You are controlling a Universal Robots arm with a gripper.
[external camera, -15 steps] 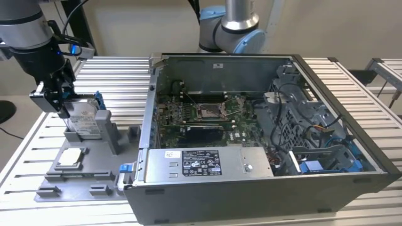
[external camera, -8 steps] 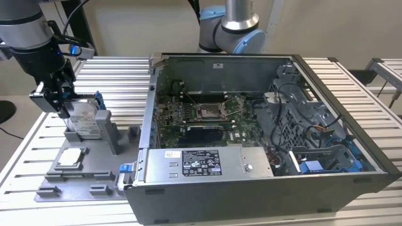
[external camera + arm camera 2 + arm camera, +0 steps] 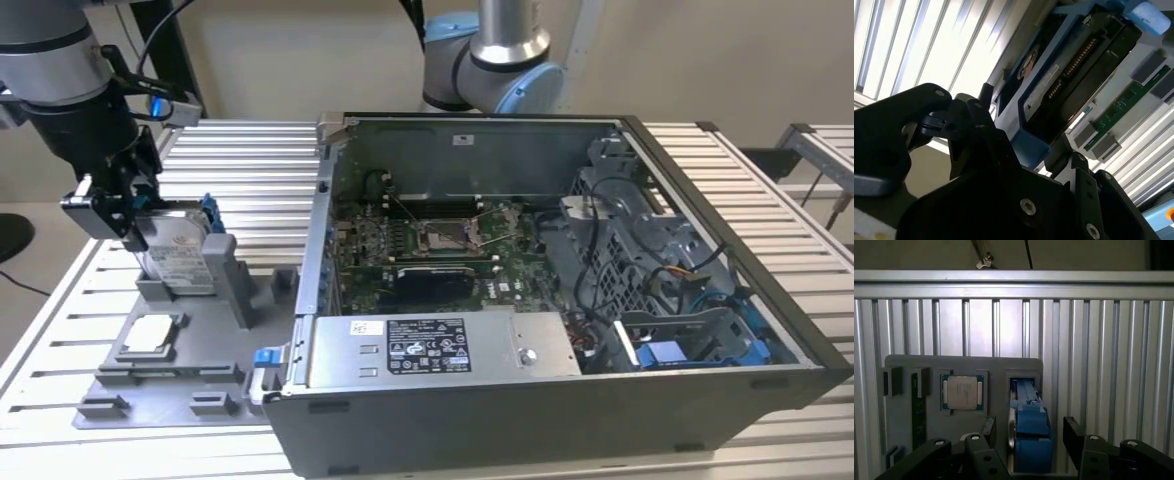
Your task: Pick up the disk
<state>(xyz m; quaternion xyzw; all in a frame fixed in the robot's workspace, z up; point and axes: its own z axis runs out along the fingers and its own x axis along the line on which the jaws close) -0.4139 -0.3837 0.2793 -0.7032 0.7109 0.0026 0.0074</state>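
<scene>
black gripper (image 3: 1030,424) straddles the flat, blue-framed metal disk (image 3: 1030,450) — jaws apart.

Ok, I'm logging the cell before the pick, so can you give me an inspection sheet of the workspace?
Surface: slatted aluminium table carrying a grey fixture plate.
Job's things: disk stands upright in the fixture's slot, in its blue frame.
Clutter: square chip on the fixture; open computer case beside it.
Grippers: gripper straddles the disk's top, open, with a gap on each side.
Cables: wires inside the case; black cable by the arm.
Surroundings: second arm base behind the case.
</scene>
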